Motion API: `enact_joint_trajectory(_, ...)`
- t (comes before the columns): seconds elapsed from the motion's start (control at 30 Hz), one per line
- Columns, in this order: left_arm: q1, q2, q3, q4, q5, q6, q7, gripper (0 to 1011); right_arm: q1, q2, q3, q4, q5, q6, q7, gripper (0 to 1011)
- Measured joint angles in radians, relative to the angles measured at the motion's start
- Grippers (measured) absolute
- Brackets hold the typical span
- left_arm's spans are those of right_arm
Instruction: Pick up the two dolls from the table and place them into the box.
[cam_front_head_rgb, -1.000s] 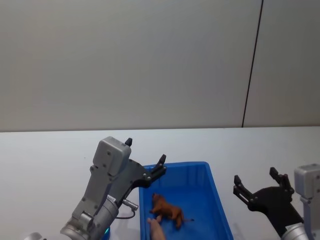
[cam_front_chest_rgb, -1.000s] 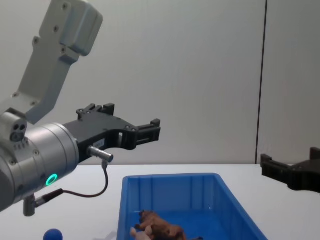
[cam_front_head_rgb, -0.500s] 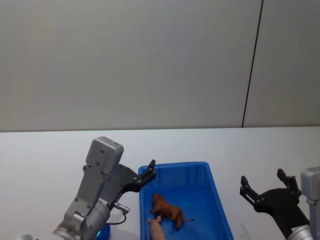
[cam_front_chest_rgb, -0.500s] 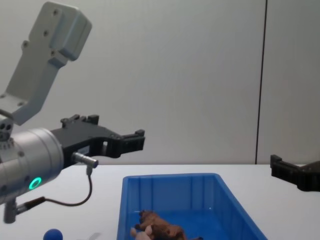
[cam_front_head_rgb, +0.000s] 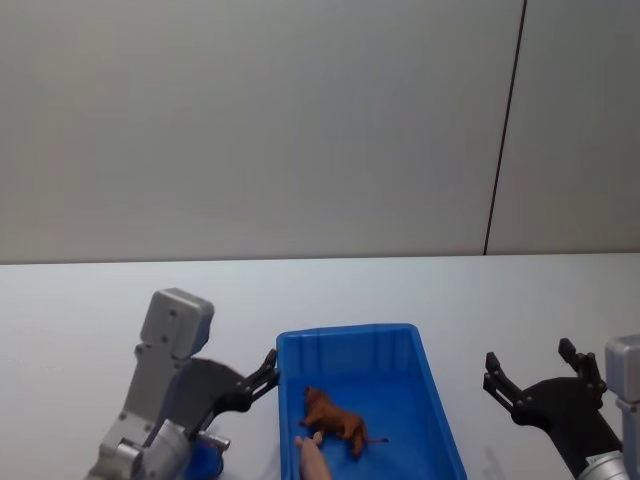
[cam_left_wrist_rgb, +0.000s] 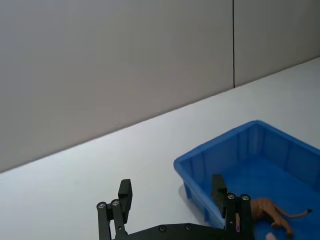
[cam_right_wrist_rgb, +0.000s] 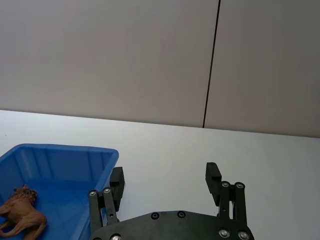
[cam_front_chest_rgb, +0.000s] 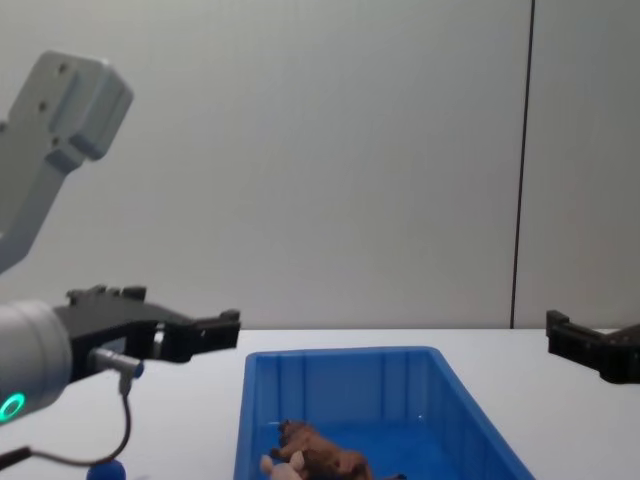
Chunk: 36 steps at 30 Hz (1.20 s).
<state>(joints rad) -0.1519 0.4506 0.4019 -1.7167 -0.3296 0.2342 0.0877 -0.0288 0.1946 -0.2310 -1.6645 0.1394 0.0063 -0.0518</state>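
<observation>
The blue box (cam_front_head_rgb: 345, 332) stands on the white table (cam_front_head_rgb: 100, 300) in front of me. Inside it lie two dolls: a dark brown animal (cam_front_head_rgb: 335, 424) on its side and, nearer me, a pale pink one (cam_front_head_rgb: 313, 461) cut off by the view's lower edge. My left gripper (cam_front_head_rgb: 264, 375) hovers open and empty just left of the box's left wall. My right gripper (cam_front_head_rgb: 528, 356) hangs open and empty to the right of the box. The left wrist view shows the left gripper (cam_left_wrist_rgb: 171, 192) empty, with the box (cam_left_wrist_rgb: 220, 155) and the brown doll (cam_left_wrist_rgb: 267, 210) beyond it.
A blue round-topped toy (cam_front_chest_rgb: 105, 470) sits on the table left of the box, under my left arm. A plain grey wall with a dark vertical seam (cam_front_head_rgb: 505, 130) rises behind the table. Bare tabletop lies on both sides of the box.
My left gripper has drawn back and down, from over the box's left rim to beside its left wall. My right gripper has pulled slightly away to the right. The dolls have not moved.
</observation>
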Motion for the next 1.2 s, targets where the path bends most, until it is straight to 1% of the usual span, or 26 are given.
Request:
enact_joint_trajectory(0.17,0.026,0.015,-0.01,-0.007,-0.043,0.022,0.022,1001,0.0,0.0,0.0,-0.001,0.0,0.0,-0.001,1001)
enact_joint_trajectory(0.4,0.059,0.032,-0.02,-0.003,-0.088,0.034,0.045,1001,-0.001,0.001,0.001,-0.002,0.0,0.0,-0.002,1001)
enact_joint_trajectory(0.63,0.083,0.042,-0.027,0.012,-0.119,0.035,0.058,1001,-0.002,0.001,0.001,-0.002,0.0,0.0,-0.003,1001)
enact_joint_trajectory(0.87,0.106,0.049,-0.034,0.039,-0.15,0.017,0.062,997,-0.002,0.001,0.001,-0.002,0.0,0.0,-0.003,1001)
enact_joint_trajectory(0.9,0.108,0.05,-0.035,0.043,-0.152,0.015,0.062,988,-0.002,0.001,0.001,-0.002,0.0,0.0,-0.003,1001)
enact_joint_trajectory(0.93,0.111,0.051,-0.036,0.048,-0.157,0.01,0.062,951,-0.002,0.001,0.001,-0.002,0.0,0.0,-0.003,1001)
enact_joint_trajectory(1.0,0.114,0.051,-0.038,0.053,-0.163,0.006,0.061,939,-0.002,0.001,0.001,-0.002,0.0,0.0,-0.003,1001)
enact_joint_trajectory(1.03,0.115,0.052,-0.038,0.056,-0.165,0.003,0.059,894,-0.002,0.001,0.001,-0.002,0.0,0.0,-0.003,1001)
enact_joint_trajectory(1.07,0.118,0.052,-0.039,0.062,-0.17,-0.003,0.056,882,-0.002,0.001,0.001,-0.002,0.0,0.0,-0.003,1001)
enact_joint_trajectory(1.13,0.121,0.053,-0.041,0.072,-0.176,-0.012,0.05,806,-0.002,0.001,0.001,-0.002,0.0,0.0,-0.003,1001)
enact_joint_trajectory(1.2,0.124,0.053,-0.043,0.078,-0.18,-0.02,0.044,774,-0.002,0.001,0.001,-0.002,0.0,0.0,-0.003,1001)
